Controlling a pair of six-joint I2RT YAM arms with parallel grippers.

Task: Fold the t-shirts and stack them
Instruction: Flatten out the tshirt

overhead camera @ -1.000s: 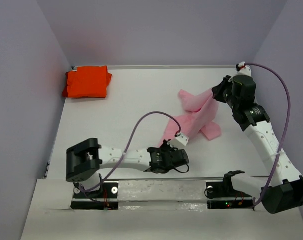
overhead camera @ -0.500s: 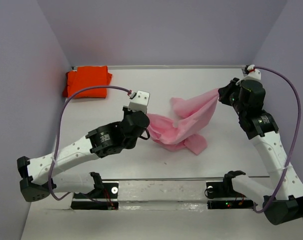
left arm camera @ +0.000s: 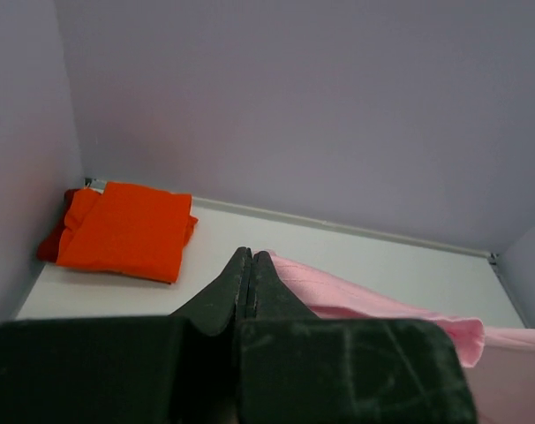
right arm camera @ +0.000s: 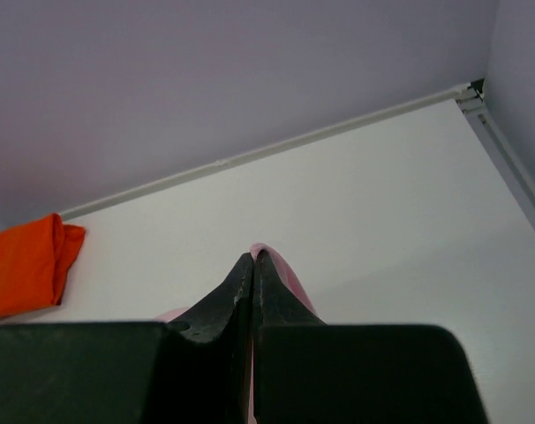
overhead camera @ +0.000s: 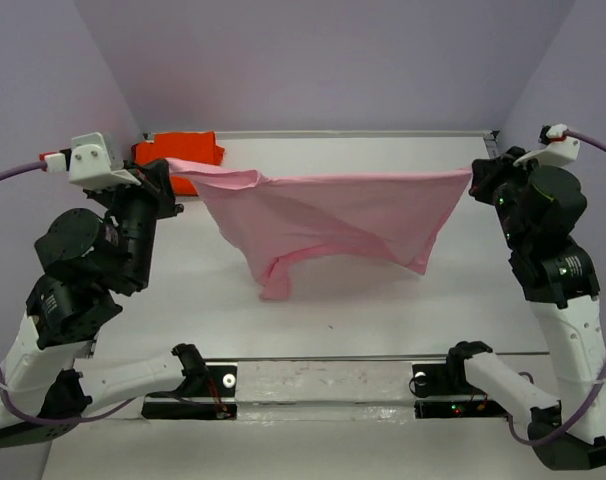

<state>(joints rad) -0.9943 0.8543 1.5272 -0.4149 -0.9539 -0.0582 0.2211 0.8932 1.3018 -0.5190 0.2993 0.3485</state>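
Observation:
The pink t-shirt (overhead camera: pixel 333 215) hangs stretched in the air between both arms, hanging lowest at a corner left of its middle. My left gripper (overhead camera: pixel 169 170) is shut on its left corner, high at the left. My right gripper (overhead camera: pixel 475 176) is shut on the right corner, high at the right. In the left wrist view the pink t-shirt (left arm camera: pixel 373 296) runs off to the right of the shut left gripper (left arm camera: pixel 251 254). In the right wrist view a pink edge (right arm camera: pixel 290 281) shows beside the shut right gripper (right arm camera: pixel 252 256). The orange t-shirt (overhead camera: pixel 188 148) lies folded in the back left corner, partly behind my left arm.
Purple walls (overhead camera: pixel 323 60) close the white table (overhead camera: pixel 383 300) on three sides. The folded orange t-shirt (left arm camera: pixel 126 228) lies against the left wall and the back wall. Both arm bases stand on the rail (overhead camera: pixel 323 385) at the near edge.
Both arms have risen and moved apart. The left gripper swept from the table's middle up to the far left, pulling the bunched pink t-shirt out into a wide hanging sheet.

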